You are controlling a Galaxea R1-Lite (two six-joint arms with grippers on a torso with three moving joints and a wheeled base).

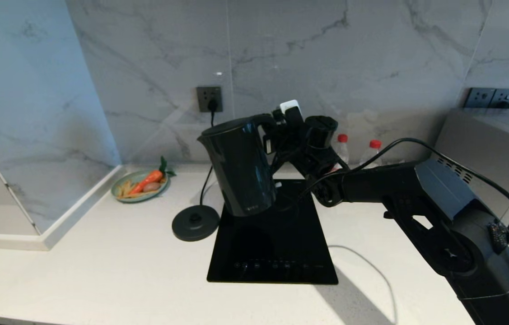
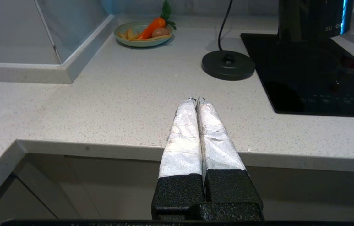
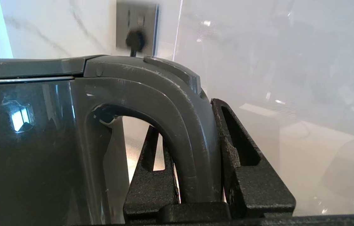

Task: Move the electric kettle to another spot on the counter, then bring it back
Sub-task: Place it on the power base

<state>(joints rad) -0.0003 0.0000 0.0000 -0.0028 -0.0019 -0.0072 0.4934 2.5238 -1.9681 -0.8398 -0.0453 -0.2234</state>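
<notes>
Between the black fingers of your right gripper [image 3: 195,175], clamped on its loop handle, the tall glossy black electric kettle [image 1: 240,167] hangs over the black glass cooktop [image 1: 272,243], beside its round black base disc [image 1: 195,222] on the white speckled counter [image 1: 100,271], while your left gripper [image 2: 197,101] waits pressed together at the counter's front edge.

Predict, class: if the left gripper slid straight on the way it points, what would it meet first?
Probably the back wall; the left gripper, jaws shut, aims almost level above the counter. Depth is unclear.
</notes>
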